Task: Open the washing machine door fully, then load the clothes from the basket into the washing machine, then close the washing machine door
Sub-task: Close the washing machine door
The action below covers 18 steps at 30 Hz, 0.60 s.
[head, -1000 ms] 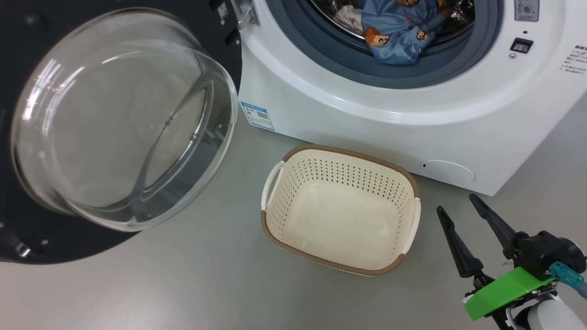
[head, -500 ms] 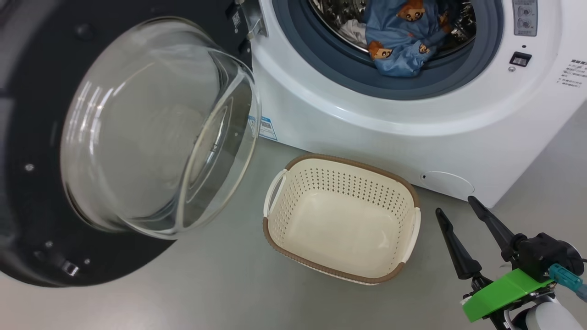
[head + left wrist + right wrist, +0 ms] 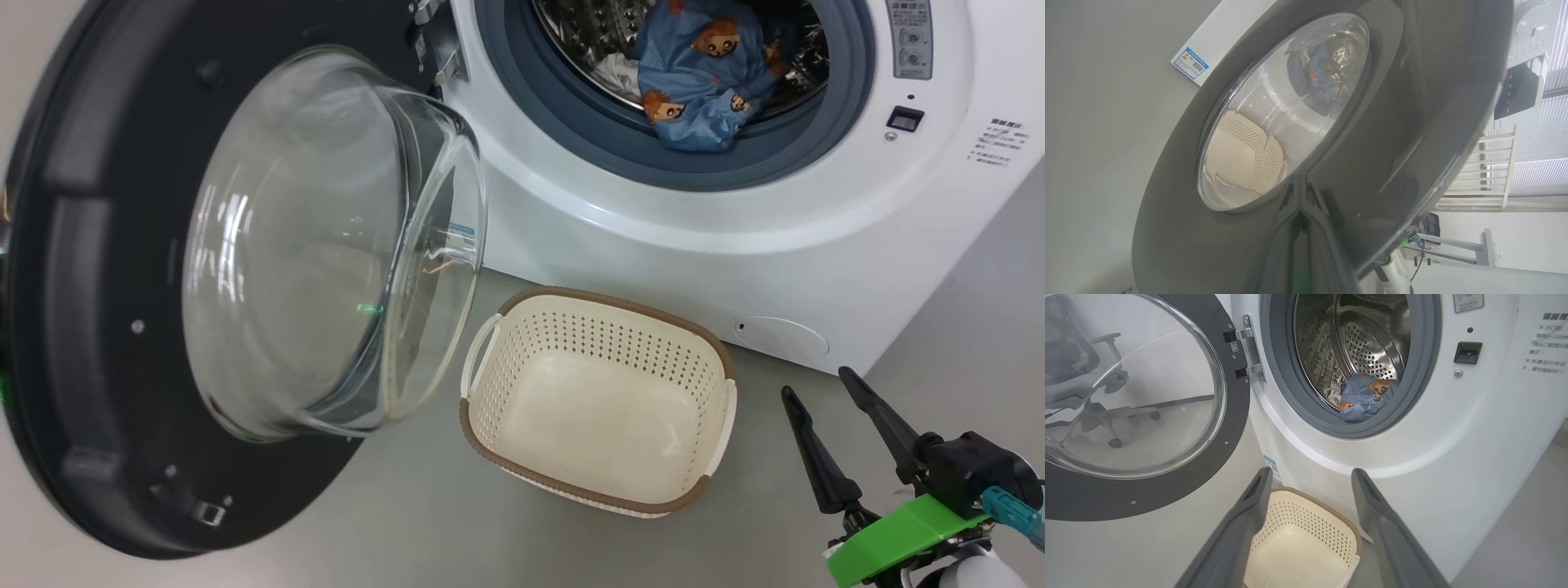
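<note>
The washing machine (image 3: 653, 253) stands with its drum showing, and the light blue bear-print clothes (image 3: 702, 73) lie inside it, by a bit of white cloth. In the right wrist view the clothes (image 3: 1365, 396) rest low in the steel drum. The washing machine door (image 3: 90, 327) hangs part-way swung at the left, its glass bowl bulging toward the basket. My left gripper (image 3: 1300, 188) is shut, its tips against the door's (image 3: 1412, 102) glossy outer face just below the window. The basket (image 3: 620, 300) sits bare on the floor before the machine. My right gripper (image 3: 816, 385) stands open to its right, holding nothing.
A round flap (image 3: 780, 336) sits low on the machine's front, right of the basket. The blue label sticker (image 3: 1190, 63) is on its lower left. Grey floor spreads around. Through the door glass an office chair (image 3: 1086, 367) appears. White slatted furniture (image 3: 1494, 163) stands beyond the door.
The door has swung in toward the machine, its glass bowl now nearer the basket and hiding the blue sticker. The head camera has shifted a little. The right gripper has hardly moved.
</note>
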Tool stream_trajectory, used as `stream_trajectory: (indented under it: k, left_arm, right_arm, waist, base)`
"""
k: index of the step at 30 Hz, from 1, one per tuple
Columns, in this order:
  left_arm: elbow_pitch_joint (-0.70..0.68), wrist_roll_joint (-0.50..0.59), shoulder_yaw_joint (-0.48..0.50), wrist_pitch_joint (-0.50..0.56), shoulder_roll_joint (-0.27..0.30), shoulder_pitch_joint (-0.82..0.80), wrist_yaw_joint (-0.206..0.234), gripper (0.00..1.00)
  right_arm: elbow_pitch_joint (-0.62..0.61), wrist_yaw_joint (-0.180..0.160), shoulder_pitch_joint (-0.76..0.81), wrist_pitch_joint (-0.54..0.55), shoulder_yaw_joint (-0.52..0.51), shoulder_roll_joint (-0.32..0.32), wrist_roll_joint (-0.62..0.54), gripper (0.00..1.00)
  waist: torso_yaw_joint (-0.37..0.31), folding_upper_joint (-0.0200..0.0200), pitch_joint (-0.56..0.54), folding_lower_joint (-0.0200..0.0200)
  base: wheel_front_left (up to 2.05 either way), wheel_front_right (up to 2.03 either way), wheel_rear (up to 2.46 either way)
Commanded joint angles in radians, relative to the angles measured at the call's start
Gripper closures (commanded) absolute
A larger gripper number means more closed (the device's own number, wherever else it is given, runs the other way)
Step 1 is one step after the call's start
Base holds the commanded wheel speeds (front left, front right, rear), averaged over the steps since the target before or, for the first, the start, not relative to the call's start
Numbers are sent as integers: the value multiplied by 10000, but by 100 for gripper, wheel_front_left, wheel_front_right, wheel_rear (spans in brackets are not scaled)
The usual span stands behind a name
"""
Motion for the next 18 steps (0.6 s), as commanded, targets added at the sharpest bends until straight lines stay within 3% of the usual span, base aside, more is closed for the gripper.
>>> stream_trajectory:
  k: [1,18]
  left_arm:
    - [-370,-123,351,134,543,-34,-31,100]
    - [-2532,-313,-248,660,-88,486,110,100]
  right_arm:
    - [-274,14,98,-76,185,-59,-70,0]
    - [-347,14,378,-76,-11,164,-205,0]
  waist:
    - [-15,1,-27,0]
    - [-670,1,-402,0]
  base:
    - [0,0,0]
    - [0,0,0]
